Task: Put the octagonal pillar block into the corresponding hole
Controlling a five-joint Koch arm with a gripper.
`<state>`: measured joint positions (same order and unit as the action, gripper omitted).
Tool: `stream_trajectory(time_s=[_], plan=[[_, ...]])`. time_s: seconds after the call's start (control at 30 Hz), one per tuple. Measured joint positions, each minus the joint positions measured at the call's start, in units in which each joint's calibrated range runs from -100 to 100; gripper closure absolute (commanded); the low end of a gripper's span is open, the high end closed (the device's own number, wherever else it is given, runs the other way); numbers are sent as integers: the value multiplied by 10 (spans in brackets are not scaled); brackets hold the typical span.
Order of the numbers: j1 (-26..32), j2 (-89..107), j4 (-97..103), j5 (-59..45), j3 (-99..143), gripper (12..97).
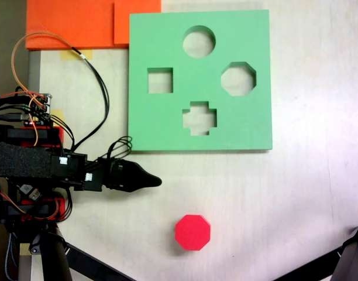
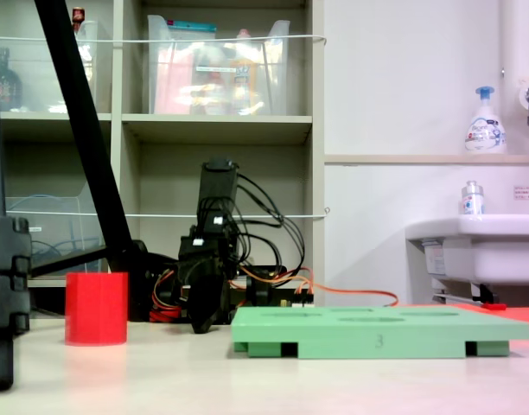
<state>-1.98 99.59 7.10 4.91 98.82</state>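
The red octagonal pillar block (image 1: 192,232) stands upright on the pale table, apart from everything; the low fixed view shows it at the left (image 2: 96,309). The green foam board (image 1: 167,126) lies flat beyond it, seen edge-on in the low fixed view (image 2: 377,331). Its eight-sided hole (image 1: 238,79) sits at the board's right side, with nothing in it. My gripper (image 1: 157,182) points right, left of the block and just below the board's lower-left corner. Its jaws come together to one dark tip with nothing between them. From the low camera the gripper (image 2: 202,324) hangs close to the table.
The board also has a round hole (image 1: 199,41), a square hole (image 1: 159,81) and a cross-shaped hole (image 1: 199,118). Orange foam sheets (image 1: 79,23) lie at the top left. Tripod legs (image 1: 343,263) cross the bottom corners. Arm base and cables (image 1: 33,117) sit at left.
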Motion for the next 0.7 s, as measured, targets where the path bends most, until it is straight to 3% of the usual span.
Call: stream_trajectory(time_s=[0.43,0.7], plan=[[-109,0,-33,227,-1,623],[-119,1,-402,315,-146,625]])
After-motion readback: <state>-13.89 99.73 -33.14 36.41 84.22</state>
